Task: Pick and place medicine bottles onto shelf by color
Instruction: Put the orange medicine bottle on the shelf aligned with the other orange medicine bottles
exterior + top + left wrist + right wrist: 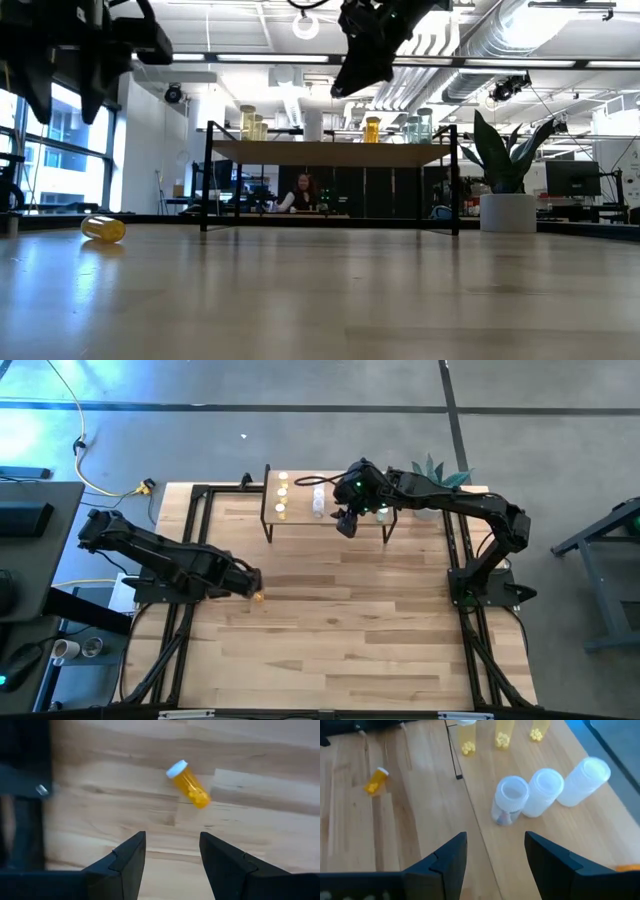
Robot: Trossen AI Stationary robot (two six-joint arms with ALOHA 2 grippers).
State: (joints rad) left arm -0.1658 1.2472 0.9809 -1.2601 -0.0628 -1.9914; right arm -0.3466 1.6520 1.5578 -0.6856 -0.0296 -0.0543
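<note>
One orange bottle lay on its side on the worktop near the left edge, white cap on, just ahead of the left claw, whose jaws stood apart and empty. The right claw hung over the front edge of the shelf at the worktop's back, its jaws also spread and holding nothing. On the shelf stood three yellow bottles in one group and three white bottles in a row.

Being round and lying flat, the orange bottle could roll away if one finger touched it first. Bumping the white row from above could topple it.

Whether any orange bottle already stood on the shelf was hard to tell; only a sliver of orange showed at the right wrist view's edge.
</note>
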